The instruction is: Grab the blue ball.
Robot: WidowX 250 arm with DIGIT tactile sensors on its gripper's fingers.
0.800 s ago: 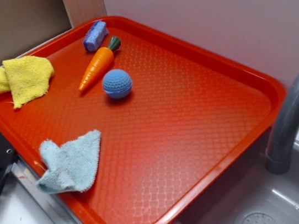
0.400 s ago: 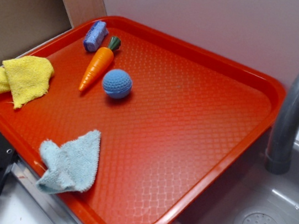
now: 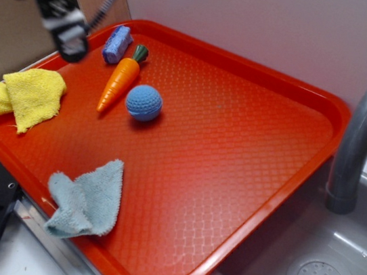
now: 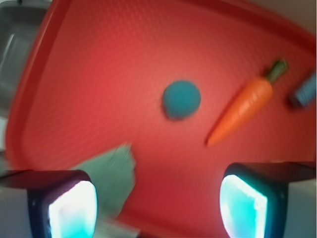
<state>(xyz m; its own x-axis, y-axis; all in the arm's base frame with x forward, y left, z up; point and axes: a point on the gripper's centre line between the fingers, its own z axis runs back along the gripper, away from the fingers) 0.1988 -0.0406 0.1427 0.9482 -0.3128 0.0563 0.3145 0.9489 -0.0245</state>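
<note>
The gripper hangs blurred over the tray's far left corner, its fingers spread wide with nothing between them. To its right, well apart, the blue ball lies on the tray, just beside the toy carrot. In the wrist view the ball sits ahead, between the fingers.

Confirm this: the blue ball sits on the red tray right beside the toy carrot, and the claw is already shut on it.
Wrong on the claw: the wrist view shows it open and empty, well away from the blue ball. The ball does sit on the red tray beside the toy carrot.
</note>
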